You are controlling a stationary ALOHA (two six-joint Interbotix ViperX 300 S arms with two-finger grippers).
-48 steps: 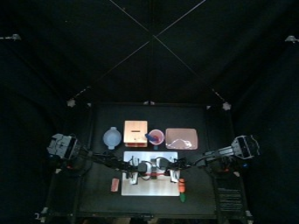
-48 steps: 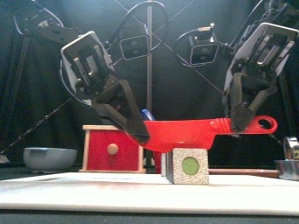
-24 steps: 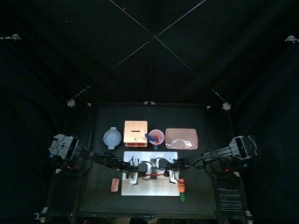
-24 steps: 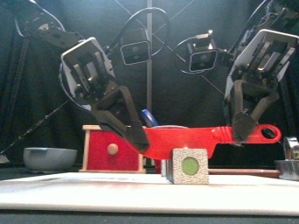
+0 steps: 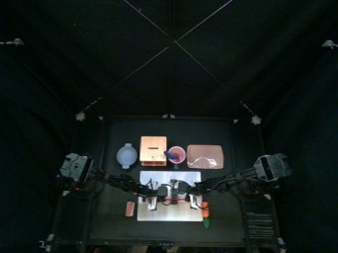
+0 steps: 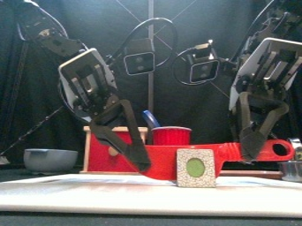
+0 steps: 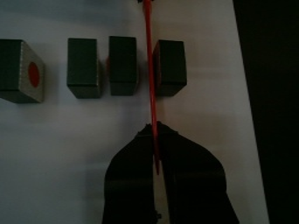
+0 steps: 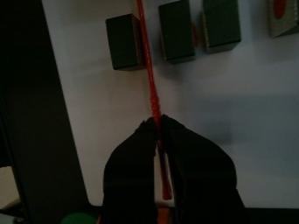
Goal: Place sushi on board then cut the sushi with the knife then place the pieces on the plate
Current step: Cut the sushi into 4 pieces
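the left gripper (image 7: 152, 136) and the right gripper (image 8: 156, 128) each have their jaws pinched tight on one end of the red knife (image 6: 161, 158), which they hold level and low over the white board (image 6: 106, 191). the sushi roll (image 7: 122, 66) lies on the board, split into dark green blocks, and the blade lines up with the gap beside the end block. the pink tray (image 5: 205, 154) lies behind the board.
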